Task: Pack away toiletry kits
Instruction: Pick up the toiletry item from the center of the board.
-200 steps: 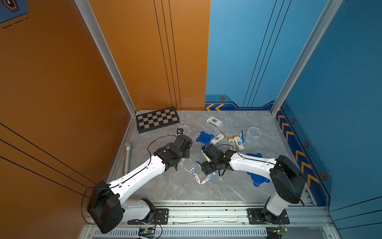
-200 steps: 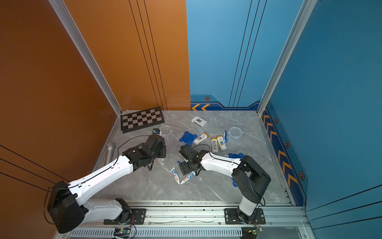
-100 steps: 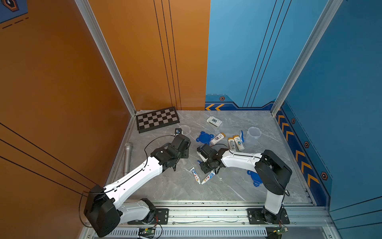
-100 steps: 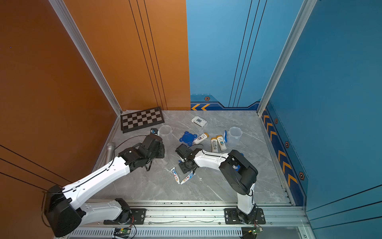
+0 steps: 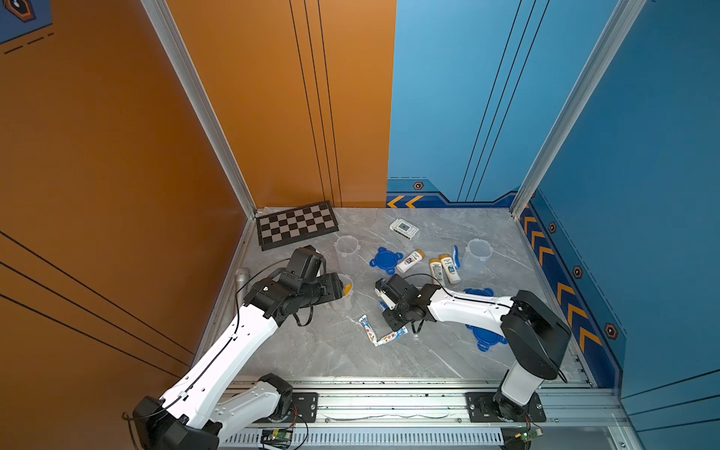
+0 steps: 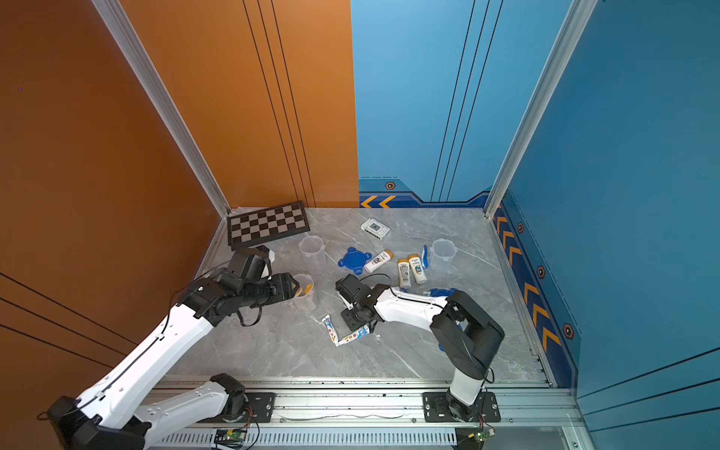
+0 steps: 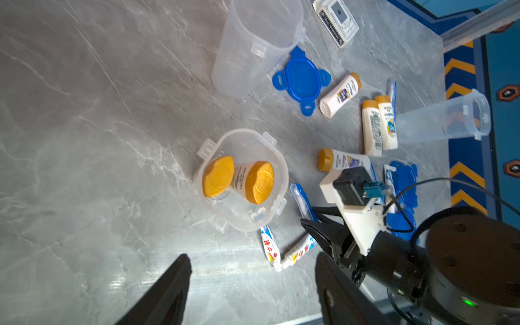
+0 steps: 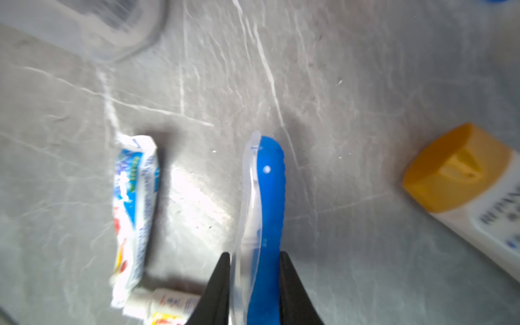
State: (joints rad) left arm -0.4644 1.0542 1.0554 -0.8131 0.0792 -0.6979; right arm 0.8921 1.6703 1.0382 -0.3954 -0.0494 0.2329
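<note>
Right tool, narrow, pinching toothbrush on table.
Risk: slick wrapper may slip on lifting; left tool wide, empty.

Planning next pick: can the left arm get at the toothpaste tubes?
Probably yes: left claw is open, the toothpaste tubes lie uncovered close by; only the right claw, at the toothbrush beside them, crowds the approach.
</note>
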